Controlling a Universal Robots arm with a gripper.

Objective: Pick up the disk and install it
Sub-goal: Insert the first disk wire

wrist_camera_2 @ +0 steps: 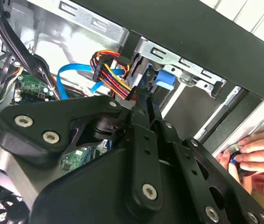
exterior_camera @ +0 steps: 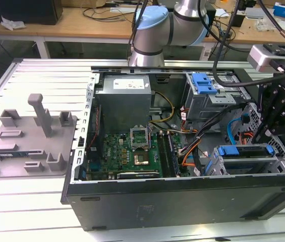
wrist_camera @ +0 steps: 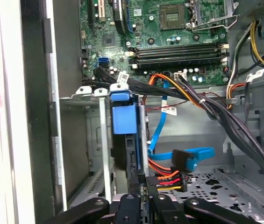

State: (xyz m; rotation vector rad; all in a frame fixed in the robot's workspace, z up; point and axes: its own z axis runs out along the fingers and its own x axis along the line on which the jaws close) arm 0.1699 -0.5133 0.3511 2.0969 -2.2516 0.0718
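Your end effector [wrist_camera: 143, 196] sits right at the disk [wrist_camera: 122, 116], edge-on in the cage [wrist_camera: 87, 93] just ahead; grip I cannot tell, so work square, clear of the cables [wrist_camera: 169, 179] alongside.

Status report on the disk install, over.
Tool inside the case, by the disk. Disk in the drive cage. Cables alongside; a hand at the case edge.
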